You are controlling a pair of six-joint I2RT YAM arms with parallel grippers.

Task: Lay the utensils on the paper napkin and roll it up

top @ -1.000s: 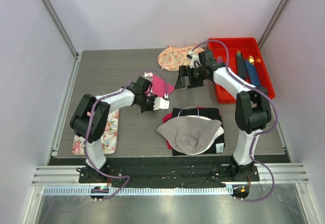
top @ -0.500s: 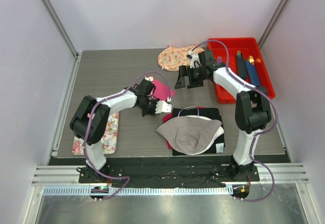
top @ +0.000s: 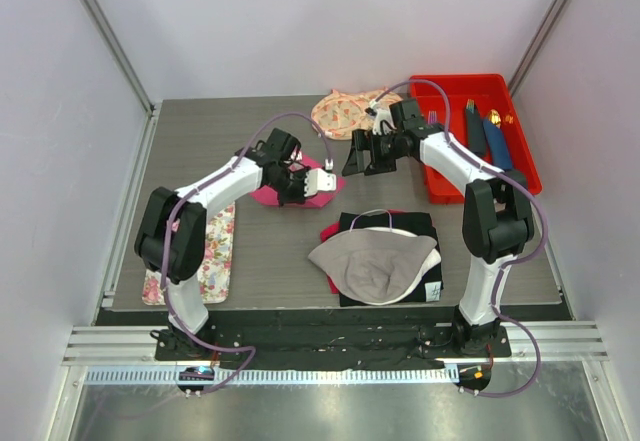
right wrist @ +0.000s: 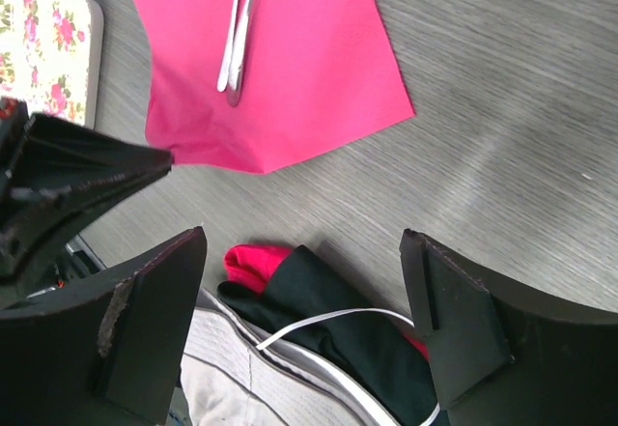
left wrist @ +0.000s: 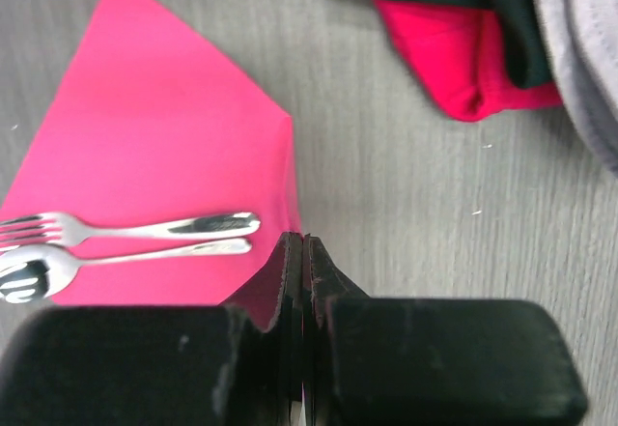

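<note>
Okay, left claw [left wrist: 302, 252] had risen a little at the paper napkin [left wrist: 154, 146]. It was pressed together on one corner, which curled up off the bench [left wrist: 406, 165]. Utensils [left wrist: 135, 238] lay side by side on the napkin, just beside that claw, so placing looked done and rolling about to start. Right claw [right wrist: 304, 310] hung spread near the napkin, touching nothing.

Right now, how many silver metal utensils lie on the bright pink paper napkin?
2: a silver metal fork and a silver metal spoon lie side by side on the bright pink paper napkin. None appears hidden.
</note>
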